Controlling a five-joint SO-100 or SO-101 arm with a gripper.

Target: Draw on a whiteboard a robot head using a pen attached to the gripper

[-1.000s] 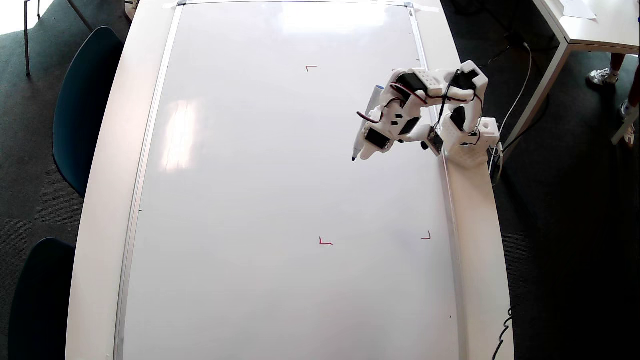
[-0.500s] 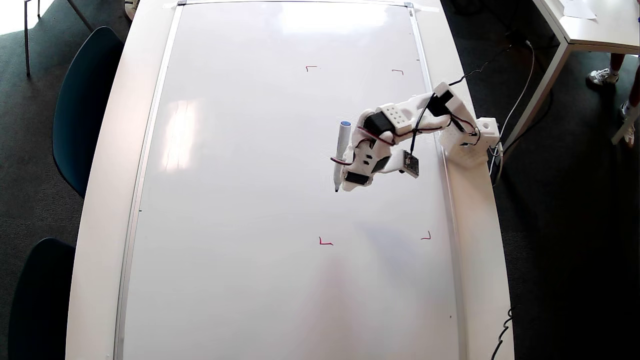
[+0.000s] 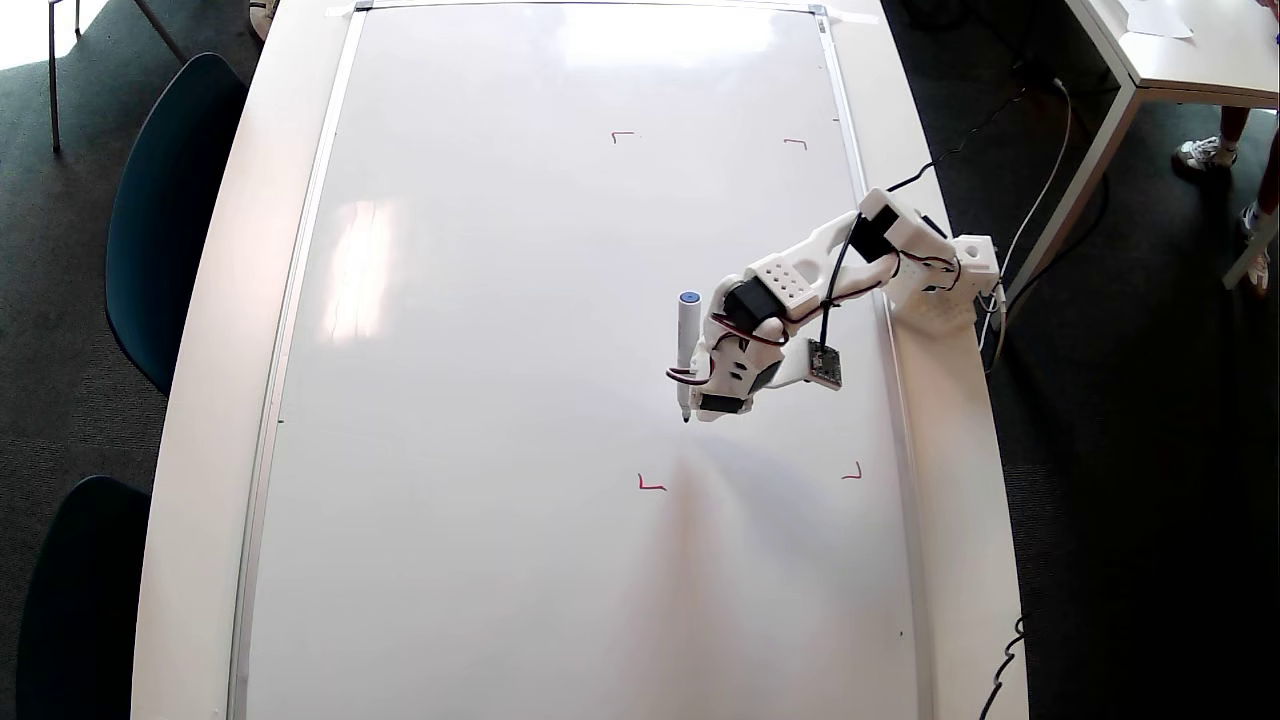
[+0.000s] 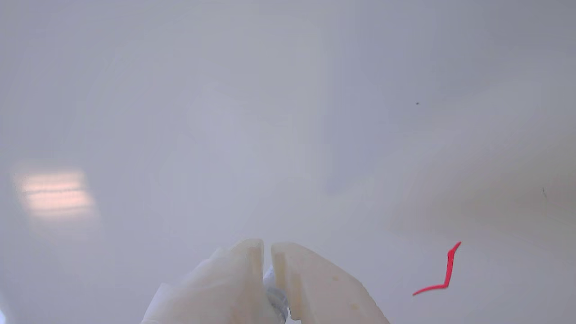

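The large glossy white whiteboard (image 3: 500, 400) with its thin silver frame covers nearly the whole white tabletop (image 3: 940, 500), and the small white 3D-printed robot arm sits on the tabletop's right edge in the overhead view, so its reach covers the patch boxed by four small red corner marks (image 3: 651, 484). The white plastic gripper (image 3: 712, 405) carries a slim white marker pen with a blue cap end (image 3: 687, 345), fixed along its side with the dark tip pointing toward the near end of the board, presumably so the arm's motion alone traces lines. In the wrist view the jaws stand almost closed, a thin slit between them; whether they pinch anything cannot be told. No blue robot head drawing shows on the board yet; the surface inside the marks looks blank.

Against a second ago, the arm has unfolded from near its base and swung toward the near red marks, the pen tip now just short of the left one.
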